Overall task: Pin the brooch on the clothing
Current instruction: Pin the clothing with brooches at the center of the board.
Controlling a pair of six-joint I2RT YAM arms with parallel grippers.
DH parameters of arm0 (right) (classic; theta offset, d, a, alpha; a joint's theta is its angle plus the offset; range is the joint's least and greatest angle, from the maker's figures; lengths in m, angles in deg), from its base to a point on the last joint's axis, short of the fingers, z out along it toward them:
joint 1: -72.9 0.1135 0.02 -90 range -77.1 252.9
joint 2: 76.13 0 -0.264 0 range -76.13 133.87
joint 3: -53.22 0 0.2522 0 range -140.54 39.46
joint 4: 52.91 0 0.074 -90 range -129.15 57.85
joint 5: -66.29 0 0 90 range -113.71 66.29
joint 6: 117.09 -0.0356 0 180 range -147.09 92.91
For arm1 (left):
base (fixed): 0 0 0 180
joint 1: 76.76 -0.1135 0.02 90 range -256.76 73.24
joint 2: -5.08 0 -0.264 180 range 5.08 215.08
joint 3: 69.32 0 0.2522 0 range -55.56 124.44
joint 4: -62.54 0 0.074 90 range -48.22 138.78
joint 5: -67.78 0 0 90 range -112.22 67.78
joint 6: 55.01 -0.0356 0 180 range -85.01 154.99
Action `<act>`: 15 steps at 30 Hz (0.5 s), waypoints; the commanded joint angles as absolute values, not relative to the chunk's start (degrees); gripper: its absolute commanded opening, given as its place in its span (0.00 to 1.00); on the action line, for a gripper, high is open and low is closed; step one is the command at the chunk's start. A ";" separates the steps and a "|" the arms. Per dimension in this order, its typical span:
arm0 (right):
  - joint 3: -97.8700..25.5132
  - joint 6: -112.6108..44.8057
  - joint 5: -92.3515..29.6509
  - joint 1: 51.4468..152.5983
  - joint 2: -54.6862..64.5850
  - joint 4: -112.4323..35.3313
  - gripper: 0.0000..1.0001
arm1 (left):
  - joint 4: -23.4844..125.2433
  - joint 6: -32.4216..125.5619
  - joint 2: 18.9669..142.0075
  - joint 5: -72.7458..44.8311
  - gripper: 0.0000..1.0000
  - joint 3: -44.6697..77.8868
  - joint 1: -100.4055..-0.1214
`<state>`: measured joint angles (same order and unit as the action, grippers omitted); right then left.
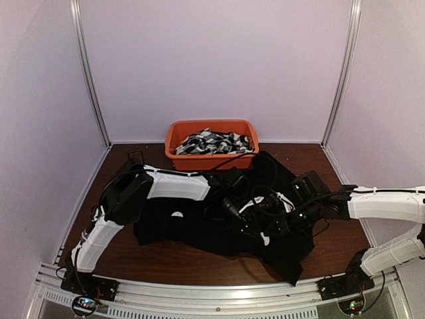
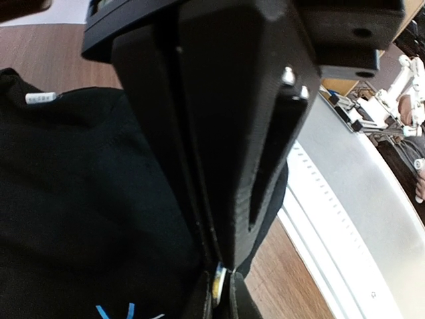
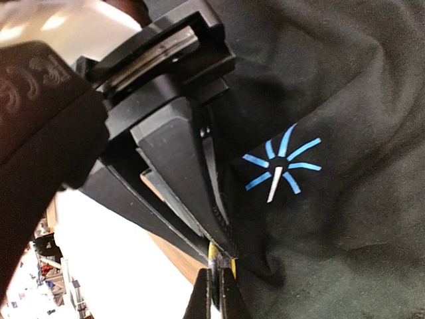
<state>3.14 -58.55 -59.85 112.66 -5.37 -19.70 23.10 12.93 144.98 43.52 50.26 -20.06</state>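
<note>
Matt black cloth shirt (image 1: 199, 232), smooth brown wood table (image 1: 199, 264), glossy orange plastic bin (image 1: 212, 161).

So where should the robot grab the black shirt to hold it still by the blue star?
Pinch the loose edge of the shirt just beside the blue starburst, coming in from the wooden table side. The cloth lies spread out and limp, so only that edge gives an end effector something to close on.

Nothing here reads as words. The black shirt (image 3: 352, 66) bears a light-blue starburst mark (image 3: 282, 166), and the print on its small white tag (image 2: 41, 98) is too blurred to read.
</note>
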 commanded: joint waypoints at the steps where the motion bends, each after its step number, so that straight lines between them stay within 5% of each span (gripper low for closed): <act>1: 2.29 -60.96 -53.23 111.88 -5.22 -23.57 0.00 | 30.08 17.34 145.68 41.47 0.00 49.90 -17.75; 15: 4.37 -62.38 -48.12 113.47 -9.52 -24.64 0.00 | 34.08 30.83 146.41 34.12 0.00 52.29 -18.10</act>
<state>4.28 -60.50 -51.89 112.77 -7.77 -19.49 30.86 24.55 145.65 37.81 50.68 -19.77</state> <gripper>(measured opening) 0.006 0.076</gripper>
